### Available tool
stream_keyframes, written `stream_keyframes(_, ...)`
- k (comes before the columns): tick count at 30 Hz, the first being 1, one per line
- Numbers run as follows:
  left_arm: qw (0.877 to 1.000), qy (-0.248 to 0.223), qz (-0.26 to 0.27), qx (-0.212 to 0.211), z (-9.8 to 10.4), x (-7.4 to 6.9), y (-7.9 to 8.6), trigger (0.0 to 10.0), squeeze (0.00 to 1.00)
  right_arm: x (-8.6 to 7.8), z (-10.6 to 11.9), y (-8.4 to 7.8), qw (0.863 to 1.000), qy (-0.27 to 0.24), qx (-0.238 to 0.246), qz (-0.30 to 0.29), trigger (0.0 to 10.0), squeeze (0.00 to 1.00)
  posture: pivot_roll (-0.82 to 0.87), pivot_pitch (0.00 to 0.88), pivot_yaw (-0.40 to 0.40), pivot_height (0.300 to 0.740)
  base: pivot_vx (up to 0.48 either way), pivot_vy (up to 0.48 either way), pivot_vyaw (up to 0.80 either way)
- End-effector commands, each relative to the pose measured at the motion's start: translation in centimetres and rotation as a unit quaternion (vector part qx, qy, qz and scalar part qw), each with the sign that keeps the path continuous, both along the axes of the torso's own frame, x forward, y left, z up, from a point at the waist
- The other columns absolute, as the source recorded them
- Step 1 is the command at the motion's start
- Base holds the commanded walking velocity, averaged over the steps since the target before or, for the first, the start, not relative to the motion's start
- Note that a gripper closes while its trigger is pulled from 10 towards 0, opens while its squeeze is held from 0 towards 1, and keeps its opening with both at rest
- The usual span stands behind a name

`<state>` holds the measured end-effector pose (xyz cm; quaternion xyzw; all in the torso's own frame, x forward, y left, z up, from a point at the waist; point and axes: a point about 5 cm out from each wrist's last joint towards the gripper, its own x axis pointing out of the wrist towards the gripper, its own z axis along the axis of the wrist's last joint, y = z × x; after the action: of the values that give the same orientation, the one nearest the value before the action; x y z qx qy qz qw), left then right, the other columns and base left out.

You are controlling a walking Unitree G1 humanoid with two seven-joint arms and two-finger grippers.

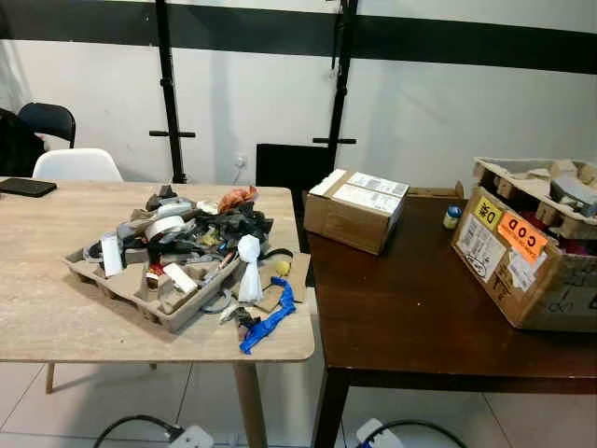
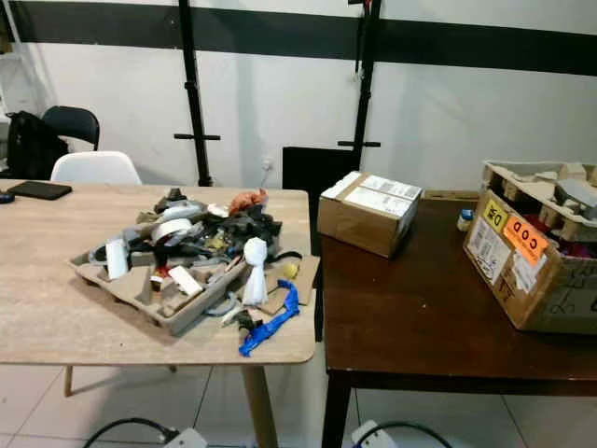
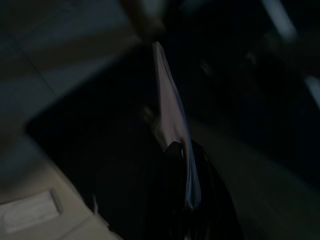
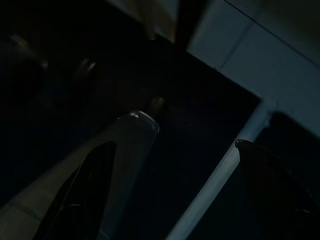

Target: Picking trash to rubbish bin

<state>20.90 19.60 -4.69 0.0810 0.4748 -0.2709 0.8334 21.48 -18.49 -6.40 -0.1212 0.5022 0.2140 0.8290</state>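
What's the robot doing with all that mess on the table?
The left gripper is holding a thin, folded pale piece. The robot stands facing a light wooden table with a pile of trash heaped on a cardboard tray, a blue scrap at its edge. Beside it, a dark table holds a closed box and an open box of stuff. Both arms hang low in the dark, with the right hand open.

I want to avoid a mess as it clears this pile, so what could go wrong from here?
1. The blue plastic scrap lies at the front edge of the light wooden table; a nudge could drop it on the tiled floor.
2. The trash is heaped and tangled on the grey moulded cardboard tray, so pulling one piece may drag others off.
3. The white crumpled paper twist stands upright and could topple.
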Motion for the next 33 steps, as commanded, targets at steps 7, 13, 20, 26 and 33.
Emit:
stream_keyframes(7, 0.968, -0.088, 0.232, 0.032, -0.4, 1.6, 1.4, 10.0, 0.00, -0.7, -0.9, 0.5, 0.971, -0.019, 0.042, -0.233, 10.0, 0.00, 0.08, 0.000, -0.048, 0.740, 0.000, 0.000, 0.00)
stream_keyframes(13, 0.964, -0.086, 0.248, 0.048, -0.9, 1.1, 1.4, 10.0, 0.00, -1.5, -1.4, 1.1, 0.962, -0.010, 0.056, -0.268, 10.0, 0.00, 0.09, 0.000, -0.053, 0.740, 0.000, 0.000, 0.00)
stream_keyframes(20, 0.963, -0.096, 0.247, 0.051, -1.2, 0.7, 1.4, 10.0, 0.00, -2.1, -1.8, 1.8, 0.966, -0.006, 0.049, -0.252, 10.0, 0.00, 0.09, 0.000, -0.042, 0.740, 0.000, 0.000, 0.00)
stream_keyframes(26, 0.966, -0.111, 0.225, 0.068, -1.5, 0.0, 1.3, 10.0, 0.00, -2.7, -2.1, 2.5, 0.968, -0.007, 0.055, -0.244, 10.0, 0.00, 0.10, 0.000, -0.006, 0.740, 0.000, 0.000, 0.00)
stream_keyframes(33, 0.974, -0.098, 0.195, 0.064, -2.3, -1.1, 0.4, 10.0, 0.00, -4.2, -2.8, 2.2, 0.965, 0.001, 0.051, -0.257, 10.0, 0.00, 0.12, 0.000, 0.005, 0.740, 0.000, 0.000, 0.00)
